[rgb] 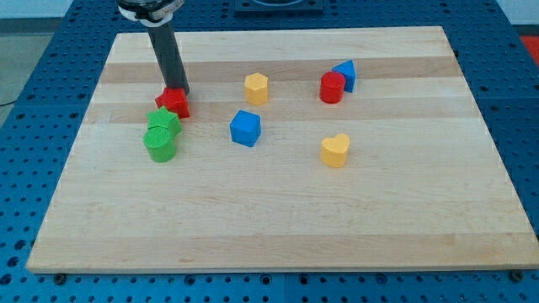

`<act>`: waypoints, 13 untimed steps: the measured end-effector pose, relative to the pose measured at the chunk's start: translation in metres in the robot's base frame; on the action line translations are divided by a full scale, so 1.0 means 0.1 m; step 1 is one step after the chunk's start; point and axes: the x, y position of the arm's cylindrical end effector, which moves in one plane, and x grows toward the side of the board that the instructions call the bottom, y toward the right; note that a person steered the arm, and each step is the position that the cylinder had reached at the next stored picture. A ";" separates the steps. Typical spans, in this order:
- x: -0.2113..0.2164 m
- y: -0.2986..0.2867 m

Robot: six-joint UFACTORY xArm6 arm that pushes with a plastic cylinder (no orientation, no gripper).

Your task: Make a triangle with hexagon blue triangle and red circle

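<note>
Camera view: my tip [179,89] touching red block [174,102], far from red circle [332,87].

A blue cube [245,128] sat near the middle of the wooden board [278,227]. A yellow heart block [335,151] lay to the view's right of it.

Eight blocks on the desk [278,227]: two red, the cylinder [332,87] and another red piece [174,102]; two green [163,120] [159,144]; two blue, cube [245,128] and triangle [345,74]; two yellow, hexagon [256,87] and heart [335,151].
</note>
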 end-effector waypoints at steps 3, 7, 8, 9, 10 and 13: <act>0.26 0.55; -0.24 1.85; -0.27 2.10; -0.26 2.53; -0.12 2.74; 0.36 3.22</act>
